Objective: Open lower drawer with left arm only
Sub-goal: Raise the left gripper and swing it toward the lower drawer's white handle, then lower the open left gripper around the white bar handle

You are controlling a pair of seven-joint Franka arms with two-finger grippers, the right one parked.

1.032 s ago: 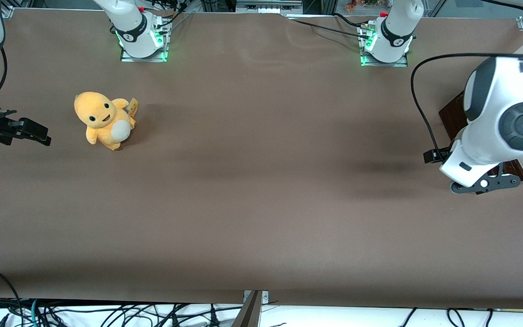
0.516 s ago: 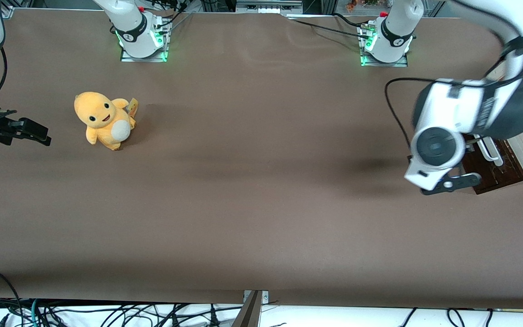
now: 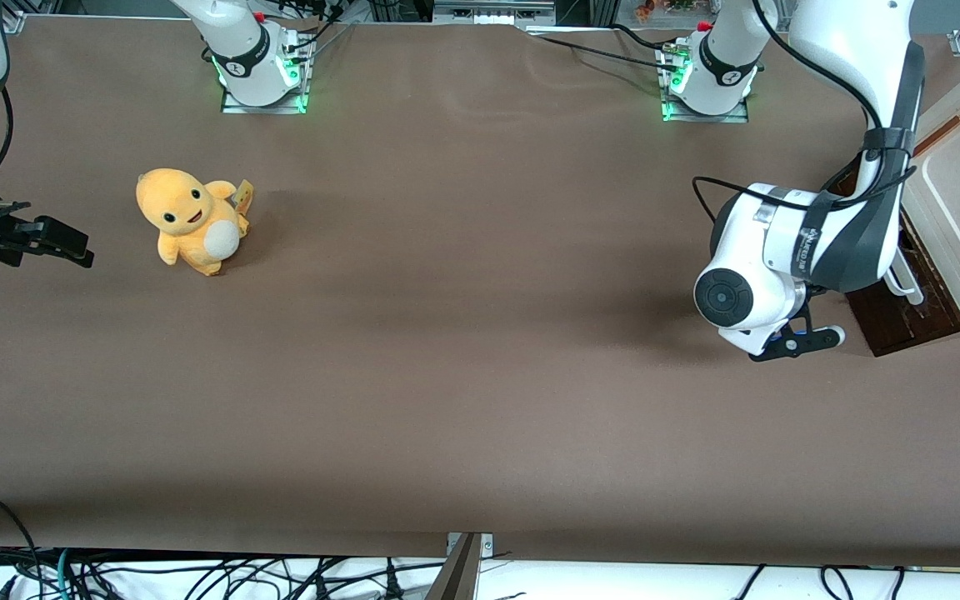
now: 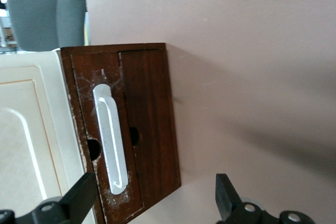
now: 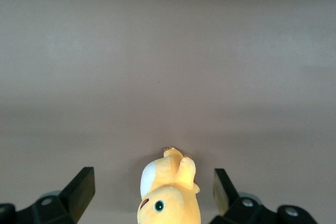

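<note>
A small cabinet stands at the working arm's end of the table. Its dark brown front (image 3: pixel 892 321) faces the table's middle. The lower drawer (image 4: pixel 149 103) is shut, flush with the front. A white bar handle (image 4: pixel 110 140) lies along the front, also seen in the front view (image 3: pixel 903 282). The left arm (image 3: pixel 780 250) bends down in front of the cabinet, round grey cap toward the camera. Its gripper (image 4: pixel 152 203) is open wide and empty, in front of the drawer front and apart from the handle. In the front view the wrist camera's black bracket shows below the arm's head.
The cabinet's cream top panel (image 3: pixel 959 200) carries a thin orange-brown strip (image 3: pixel 938 133). A yellow plush toy (image 3: pixel 188 218) sits toward the parked arm's end, also in the right wrist view (image 5: pixel 169 195). Two arm bases (image 3: pixel 709 75) stand farthest from the camera.
The left arm has turned and moved away from the cabinet toward the table's middle, uncovering the cream top and handle. The drawer has not moved.
</note>
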